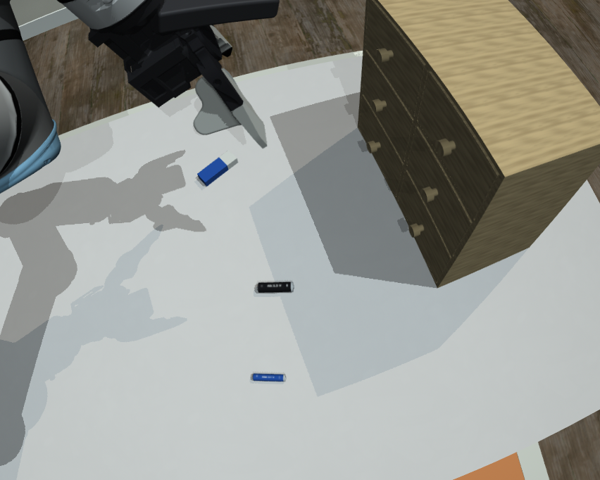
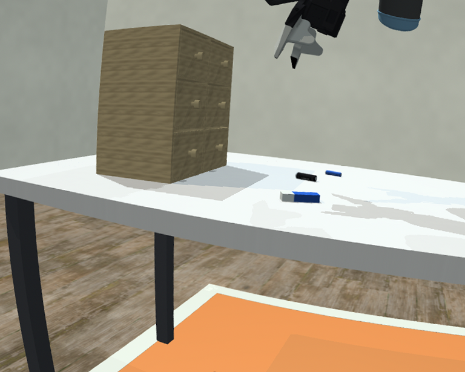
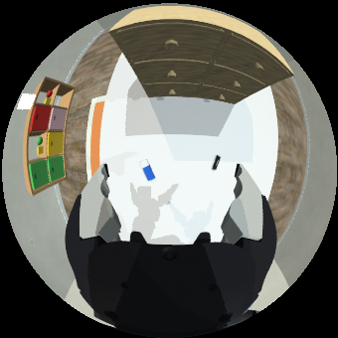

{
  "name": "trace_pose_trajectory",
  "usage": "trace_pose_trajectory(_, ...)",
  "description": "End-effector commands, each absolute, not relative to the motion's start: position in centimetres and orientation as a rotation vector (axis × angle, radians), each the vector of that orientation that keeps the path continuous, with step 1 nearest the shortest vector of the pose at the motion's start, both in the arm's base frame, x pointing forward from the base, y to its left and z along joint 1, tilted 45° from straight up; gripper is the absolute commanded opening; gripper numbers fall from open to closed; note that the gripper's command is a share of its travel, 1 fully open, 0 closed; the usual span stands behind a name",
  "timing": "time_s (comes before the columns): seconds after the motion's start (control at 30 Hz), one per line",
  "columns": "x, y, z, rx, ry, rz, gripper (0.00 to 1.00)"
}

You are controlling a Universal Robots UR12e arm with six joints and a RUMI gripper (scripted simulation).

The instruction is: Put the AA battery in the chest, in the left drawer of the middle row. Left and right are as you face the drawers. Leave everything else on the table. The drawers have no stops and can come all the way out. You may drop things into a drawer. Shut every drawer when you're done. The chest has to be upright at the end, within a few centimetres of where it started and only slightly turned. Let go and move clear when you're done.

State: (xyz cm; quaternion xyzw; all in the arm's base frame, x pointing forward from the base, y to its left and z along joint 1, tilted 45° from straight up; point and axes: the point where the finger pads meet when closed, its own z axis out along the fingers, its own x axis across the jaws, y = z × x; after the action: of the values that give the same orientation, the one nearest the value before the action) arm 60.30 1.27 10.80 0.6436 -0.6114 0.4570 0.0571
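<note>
Gripper point(image 1: 232, 135) point(image 2: 285, 62) point(image 3: 171, 163), in top view, spread wide and bare, above far edge of white table point(image 1: 150, 410) point(image 2: 270, 246) point(image 3: 184, 194). Blue-and-white eraser point(image 1: 215, 169) point(image 2: 299, 197) point(image 3: 147, 170) lies near it. Black battery point(image 1: 274, 286) point(image 2: 306, 176) point(image 3: 216, 162), the larger of two and so apparently the AA, lies mid-table, well apart from chest point(image 1: 490, 210) point(image 2: 138, 104) point(image 3: 199, 47). Smaller blue battery point(image 1: 268, 377) point(image 2: 333, 173) lies farther off.

Exterior view: chest upright, all six drawers shut; middle-row left drawer point(image 1: 372, 110) point(image 2: 187, 111) point(image 3: 159, 72) included. Eraser nearest the camera, both batteries behind. Gripper clear above all three.

Wrist view: eraser and black battery show between the spread fingers, with table under them; chest front beyond. Cubby shelf point(image 3: 26, 149) stands off to one side, past orange mat point(image 3: 97, 134).
</note>
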Motion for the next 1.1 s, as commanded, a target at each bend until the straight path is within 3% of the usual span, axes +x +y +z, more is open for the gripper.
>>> trace_pose_trajectory(0.0,60.7,1.1,10.8,1.977,-1.838,1.448,1.0)
trace_pose_trajectory(1.07,62.9,-0.3,9.8,2.087,-1.72,1.776,1.0)
